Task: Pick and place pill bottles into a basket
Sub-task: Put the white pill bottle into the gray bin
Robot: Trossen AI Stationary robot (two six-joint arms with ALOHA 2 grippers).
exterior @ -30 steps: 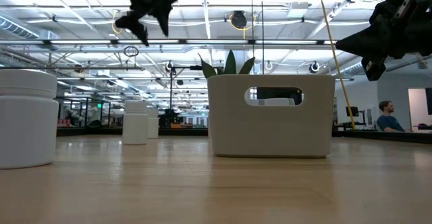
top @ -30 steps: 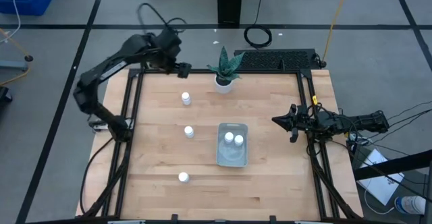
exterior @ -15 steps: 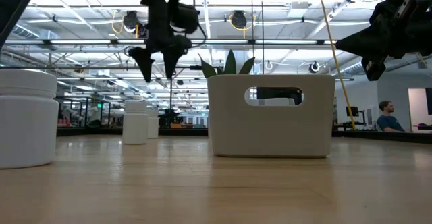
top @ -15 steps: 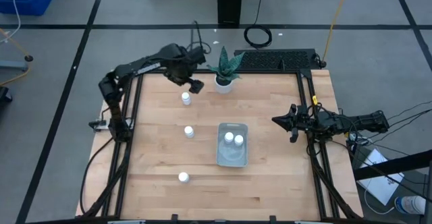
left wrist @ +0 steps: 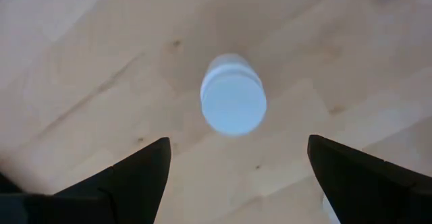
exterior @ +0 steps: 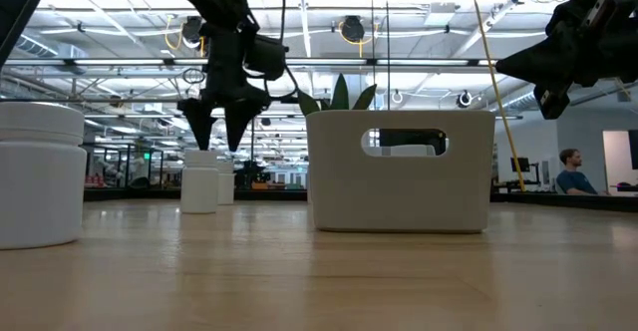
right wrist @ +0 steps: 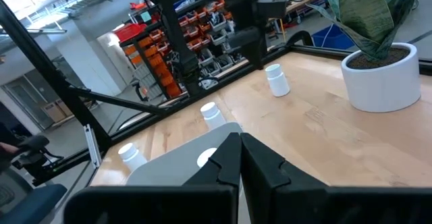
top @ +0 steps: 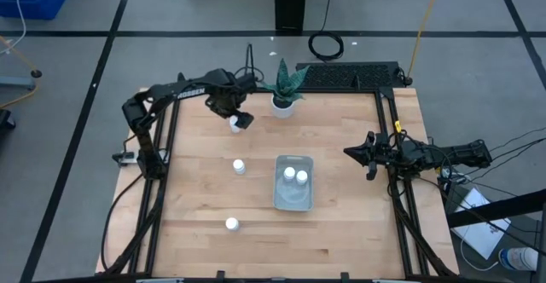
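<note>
Three white pill bottles stand upright on the wooden table: one at the far left (top: 232,128), one mid-table (top: 239,167), one near the front (top: 231,224). Two more (top: 295,176) stand in the grey-blue basket (top: 293,199). My left gripper (top: 241,119) hovers open right above the far-left bottle (left wrist: 233,102), its fingers (left wrist: 135,177) spread wider than the cap and clear of it. In the low view it (exterior: 219,132) hangs just over that bottle (exterior: 199,183). My right gripper (top: 350,153) waits shut at the table's right edge.
A white plant pot (top: 283,104) with a green plant stands at the far edge, just right of my left gripper. The basket (exterior: 399,171) sits mid-table. Black frame rails (top: 162,147) run along the table's sides. A person (exterior: 570,171) sits in the room behind.
My left gripper has come down until it hangs just above the far-left bottle. The bottles and the basket have stayed where they were.
</note>
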